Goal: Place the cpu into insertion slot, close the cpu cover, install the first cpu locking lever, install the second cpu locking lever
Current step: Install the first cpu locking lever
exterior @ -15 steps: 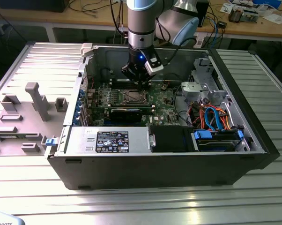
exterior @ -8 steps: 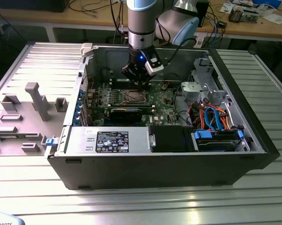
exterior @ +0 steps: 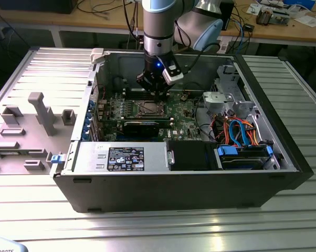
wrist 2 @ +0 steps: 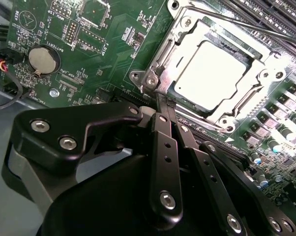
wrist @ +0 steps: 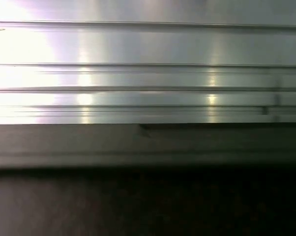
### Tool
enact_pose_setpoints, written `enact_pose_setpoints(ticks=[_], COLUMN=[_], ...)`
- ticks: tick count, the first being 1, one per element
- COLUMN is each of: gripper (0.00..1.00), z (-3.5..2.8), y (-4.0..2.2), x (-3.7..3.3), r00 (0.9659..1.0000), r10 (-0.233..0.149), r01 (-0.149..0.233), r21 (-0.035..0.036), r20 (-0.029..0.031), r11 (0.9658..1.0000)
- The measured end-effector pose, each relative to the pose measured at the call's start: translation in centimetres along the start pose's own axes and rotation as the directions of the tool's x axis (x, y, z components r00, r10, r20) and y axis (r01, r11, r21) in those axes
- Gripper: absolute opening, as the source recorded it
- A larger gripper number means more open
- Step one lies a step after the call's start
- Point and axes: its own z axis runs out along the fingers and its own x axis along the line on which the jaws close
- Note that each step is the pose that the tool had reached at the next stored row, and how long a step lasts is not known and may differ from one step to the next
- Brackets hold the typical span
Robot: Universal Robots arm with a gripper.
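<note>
In the second wrist view the cpu [wrist 2: 214, 71], silver-topped, lies in the insertion slot [wrist 2: 153, 78] on the green motherboard [wrist 2: 113, 29]. The cpu cover [wrist 2: 207, 34] lies flat around it as a metal frame. A thin lever rod [wrist 2: 236, 20] runs along one side of the socket. My gripper [wrist 2: 162, 101] is shut, its black fingers [wrist 2: 165, 147] meeting at a point right at the socket's corner; they pinch nothing. In the exterior view the gripper [exterior: 155, 94] hangs inside the open computer case just above the insertion slot [exterior: 147, 108].
A black card [exterior: 142, 126] and power supply [exterior: 116, 157] sit in front of the socket. A drive cage with blue and orange cables [exterior: 242, 131] is on the exterior view's right. A grey fixture tray [exterior: 27, 131] lies outside the case. A coin battery [wrist 2: 44, 58] is on the board.
</note>
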Motion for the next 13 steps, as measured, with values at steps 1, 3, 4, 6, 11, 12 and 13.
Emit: enact_pose_setpoints(ticks=[1,3,4,6,11,12,13], gripper=[0.11,0.11,0.11,0.11,0.11,0.11,0.11], z=[0.02,0.06,0.08,0.09,0.13,0.13,0.11], y=[0.00,0.00,0.00,0.00,0.00,0.00,0.00], x=[0.00,-0.01,-0.01,-0.01,-0.01,-0.01,-0.01], r00=[1.0000,1.0000,1.0000,1.0000,1.0000,1.0000,1.0000], r10=[0.000,0.000,0.000,0.000,0.001,0.001,0.001], r01=[0.000,0.000,0.000,0.000,-0.001,-0.001,-0.001], r21=[-0.0002,-0.0007,-0.0004,0.0000,-0.0180,-0.0247,-0.0258], r20=[0.0000,0.0001,0.0000,-0.0002,-0.0001,-0.0002,-0.0001], r11=[1.0000,1.0000,1.0000,1.0000,0.9998,0.9997,0.9997])
